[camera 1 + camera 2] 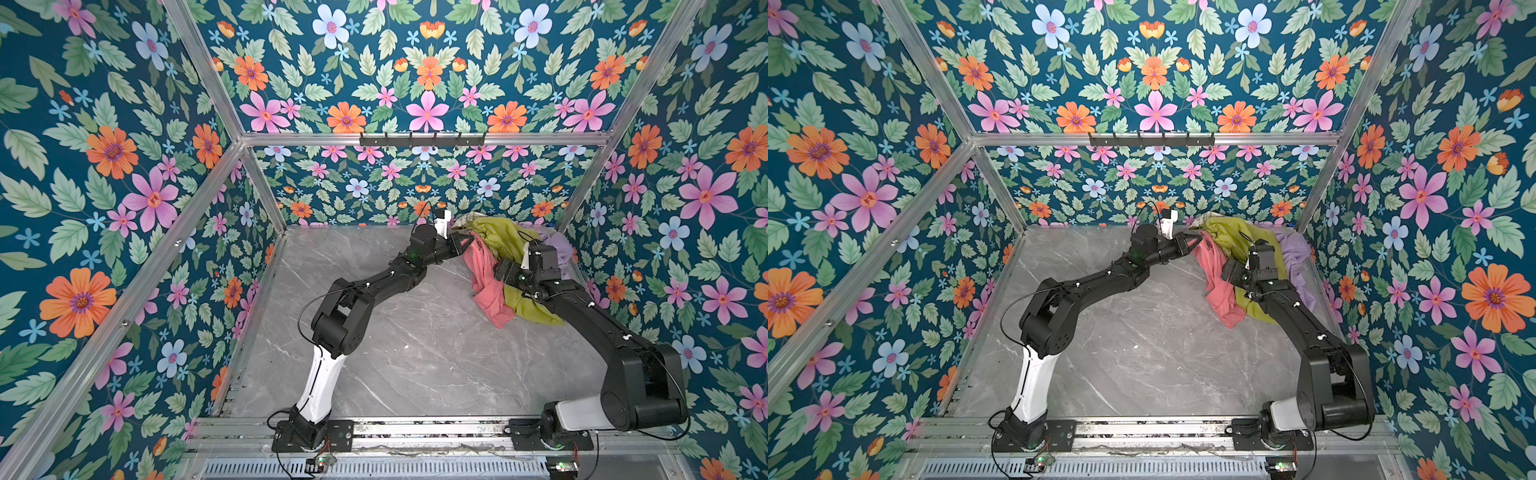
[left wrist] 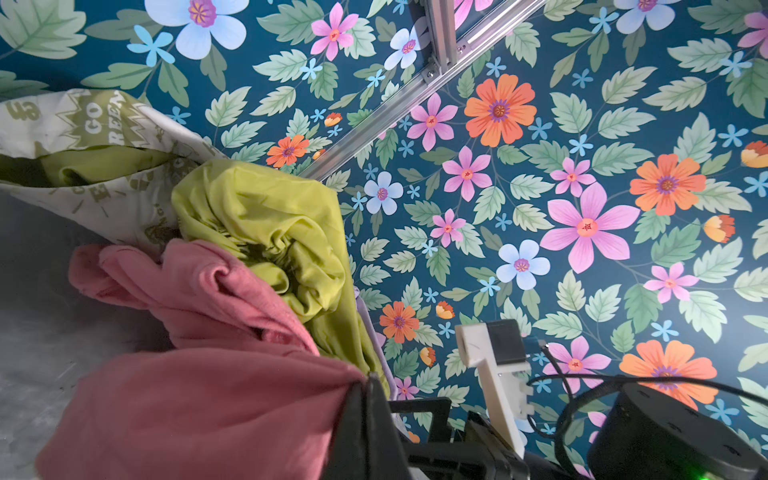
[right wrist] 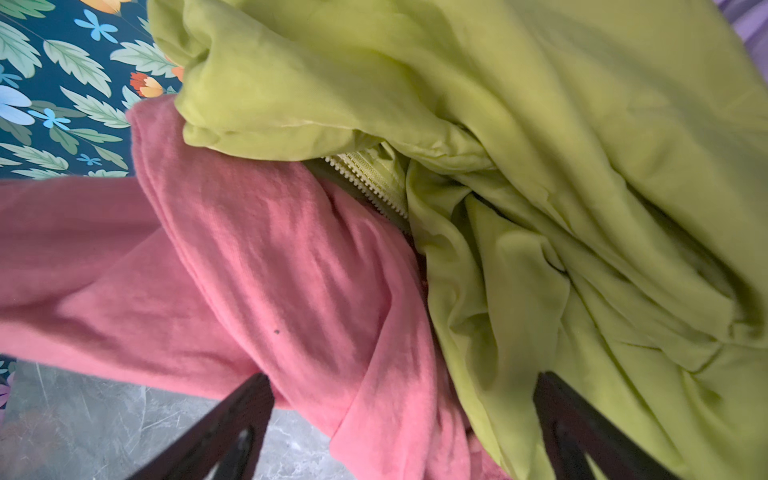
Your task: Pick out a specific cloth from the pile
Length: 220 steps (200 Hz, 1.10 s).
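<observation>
— Where was the cloth (image 1: 486, 286) at that moment?

— On the left flank of the pile (image 1: 507, 249), in the far right corner of the marble table (image 1: 395, 353). In both top views its upper end was gathered up at the left gripper (image 1: 468, 243). The rest hung down in a twisted band to the tabletop, where its lower end lay spread beside a fold of the olive-green cloth (image 1: 528, 309).

— So the left claw had it?

— Yes. Its jaws were clenched on a bunch of the salmon-pink fabric. The left wrist view showed the fabric puckering to a point right at the dark fingertips (image 2: 368, 395) (both dark fingers showed in that view, pressed together).

— And the right gripper (image 3: 401, 380)?

— Spread wide, grasping nothing. In the right wrist view its two dark fingers (image 3: 247, 403) stood well apart, one by the lower edge of the pink band, the other in front of the olive-green cloth. The line where the two fabrics met ran between them. Whether either finger touched fabric, I couldn't tell.

— What else made up the heap?

— The olive-green cloth sat in the middle, pressed against the pink one, with a pale zipper (image 3: 370, 183) showing in the fold where they met. A cream patterned cloth (image 2: 104, 124) with green lettering lay at the back, by the floral wall (image 1: 415, 183). A pale lilac cloth (image 1: 557, 245) was on the right side, partly behind the right arm.
</observation>
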Tool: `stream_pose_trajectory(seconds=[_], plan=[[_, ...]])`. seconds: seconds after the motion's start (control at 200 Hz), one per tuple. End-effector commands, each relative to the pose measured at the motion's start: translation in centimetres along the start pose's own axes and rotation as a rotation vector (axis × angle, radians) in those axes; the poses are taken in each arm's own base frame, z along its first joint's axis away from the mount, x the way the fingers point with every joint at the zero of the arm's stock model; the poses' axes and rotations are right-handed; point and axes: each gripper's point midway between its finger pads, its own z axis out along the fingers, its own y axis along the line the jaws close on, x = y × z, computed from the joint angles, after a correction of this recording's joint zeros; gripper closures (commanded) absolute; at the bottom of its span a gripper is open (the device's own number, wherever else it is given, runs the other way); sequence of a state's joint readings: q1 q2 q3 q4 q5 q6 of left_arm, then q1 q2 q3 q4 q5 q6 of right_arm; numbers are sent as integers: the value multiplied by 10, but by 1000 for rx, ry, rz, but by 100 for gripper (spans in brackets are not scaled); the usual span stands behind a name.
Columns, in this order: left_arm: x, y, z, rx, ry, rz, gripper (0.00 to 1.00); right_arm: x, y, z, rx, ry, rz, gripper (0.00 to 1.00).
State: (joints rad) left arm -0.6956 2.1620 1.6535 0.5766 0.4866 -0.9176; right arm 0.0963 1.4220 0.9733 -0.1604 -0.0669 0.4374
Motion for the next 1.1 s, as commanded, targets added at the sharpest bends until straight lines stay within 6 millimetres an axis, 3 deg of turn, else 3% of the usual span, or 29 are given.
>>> stream_pose_trajectory(seconds=[0.0,1.095], plan=[[-16,-21,-3,64,-53,37,100,-7,1,-3,6,-20,-13,1],[-34,-36,-26,87,-107,49,100,-9,3,-10,-3,-39,-17,1]])
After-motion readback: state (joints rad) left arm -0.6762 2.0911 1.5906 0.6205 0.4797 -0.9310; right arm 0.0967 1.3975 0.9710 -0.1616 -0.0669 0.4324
